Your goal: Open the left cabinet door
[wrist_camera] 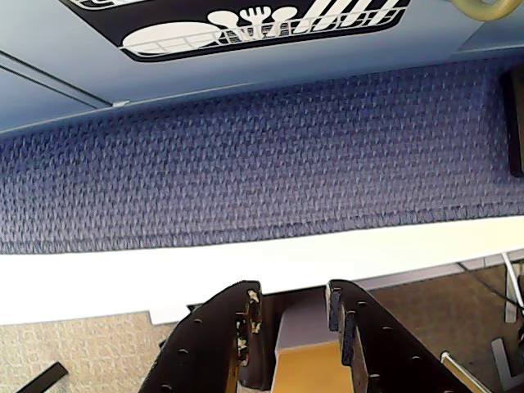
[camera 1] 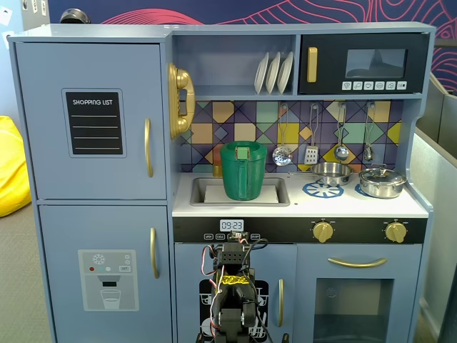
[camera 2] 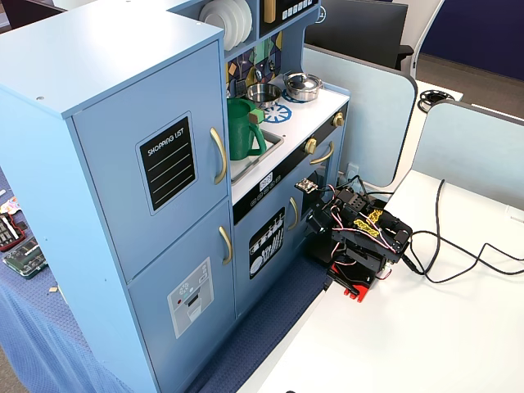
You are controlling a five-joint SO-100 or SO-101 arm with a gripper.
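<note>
Landmark: toy kitchen point(camera 1: 300, 207), blue-grey, standing on a blue woven mat point(wrist_camera: 262, 155).
Left door point(camera 1: 91, 120): upper left of the kitchen in both fixed views; it lies flush with the cabinet front, shut. It bears a black "SHOPPING LIST" panel point(camera 1: 94, 123) and a gold handle point(camera 1: 148, 147) at its right edge.
Dispenser door point(camera 1: 106, 275): directly below the left door, also shut.
Dish door point(camera 2: 268, 242): low on the kitchen front, below the sink; the arm point(camera 2: 358, 237) sits folded just in front of it, on the white table point(camera 2: 426, 344).
Gripper point(wrist_camera: 293, 315): in the wrist view, fingers slightly spread with nothing between them, pointing at the mat and the kitchen's base, well apart from the left door.
Jug point(camera 1: 243, 171): green, standing in the sink.
</note>
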